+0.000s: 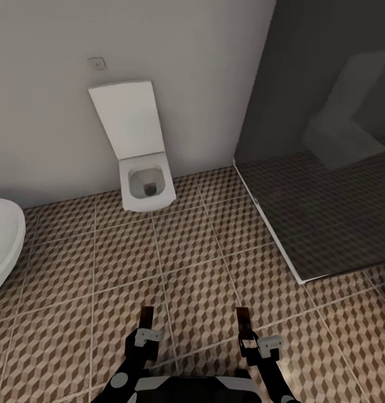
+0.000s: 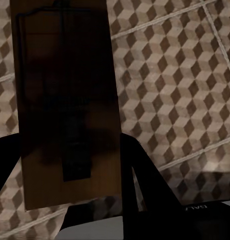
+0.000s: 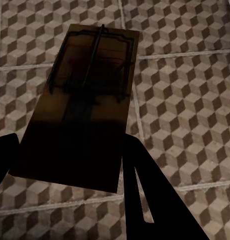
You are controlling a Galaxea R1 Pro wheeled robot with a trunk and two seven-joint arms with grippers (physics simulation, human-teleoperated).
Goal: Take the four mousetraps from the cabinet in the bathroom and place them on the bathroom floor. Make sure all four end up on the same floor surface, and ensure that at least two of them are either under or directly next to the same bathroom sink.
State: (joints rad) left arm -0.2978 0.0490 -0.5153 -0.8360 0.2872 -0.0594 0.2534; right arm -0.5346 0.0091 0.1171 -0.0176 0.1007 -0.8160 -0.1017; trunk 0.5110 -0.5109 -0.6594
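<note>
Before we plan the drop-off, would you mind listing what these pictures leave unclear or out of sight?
- Left mousetrap: in the left wrist view its top is cut off by the frame edge and its metal parts are lost in shadow.
- Right mousetrap: in the right wrist view its near end is dark where the pincer holds it.
- Sink: head view, cut off by the left edge.
- Dark panel: head view, blurred reflection.
</note>
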